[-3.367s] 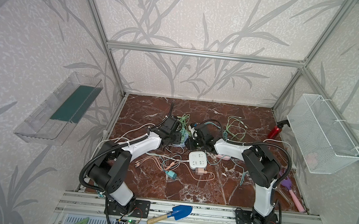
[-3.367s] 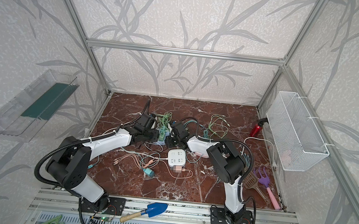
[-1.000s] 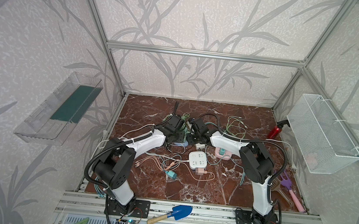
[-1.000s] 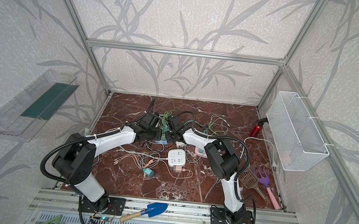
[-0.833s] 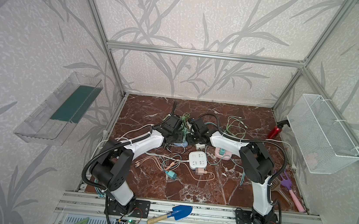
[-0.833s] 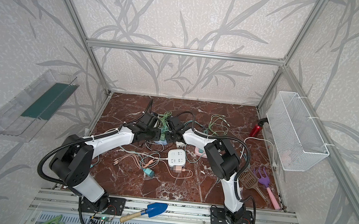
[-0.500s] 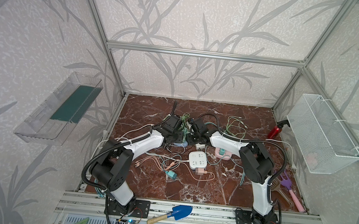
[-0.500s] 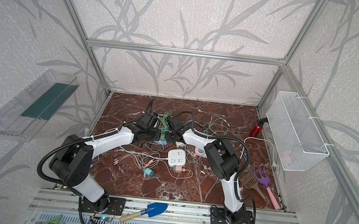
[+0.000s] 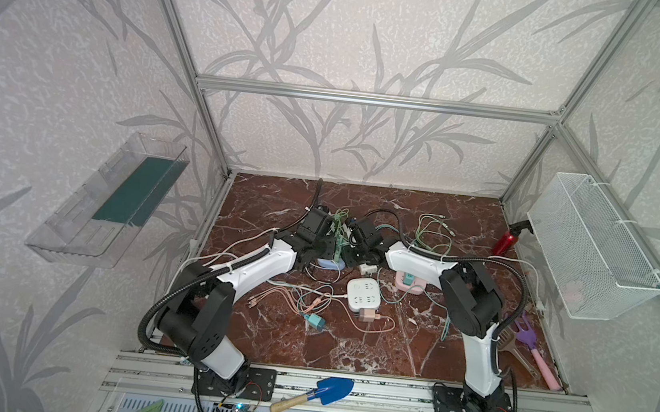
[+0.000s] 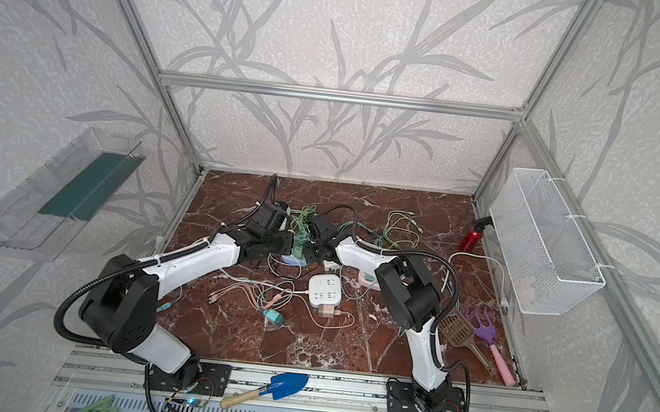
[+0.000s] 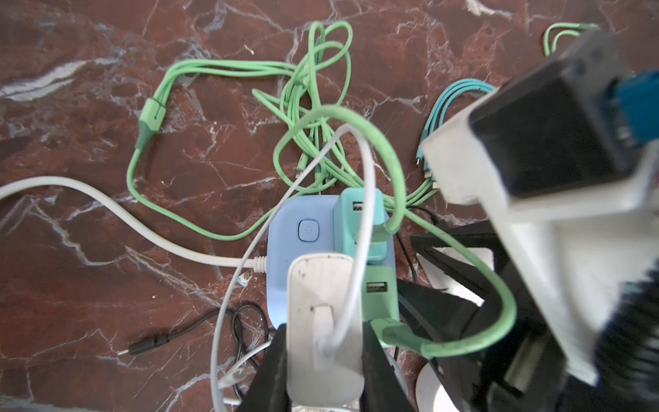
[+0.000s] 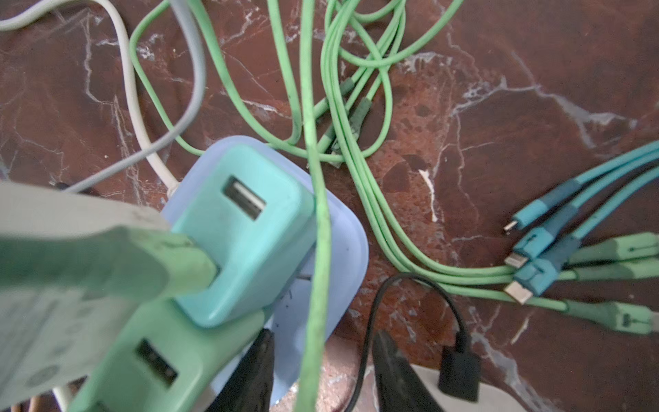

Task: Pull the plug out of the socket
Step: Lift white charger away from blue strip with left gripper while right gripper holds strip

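The left gripper [image 11: 324, 337] is clamping the white plug [image 11: 321, 285] at the blue socket [image 11: 303, 228], which is lying near the table's [image 9: 347, 342] middle; whether the plug is seated I cannot tell. A teal plug [image 11: 356, 214] and a green plug [image 11: 379, 296] are standing on the socket beside it. The right gripper [image 12: 322, 339] is hovering at the socket's right, fingers apart, a green cable [image 12: 313, 214] running between them
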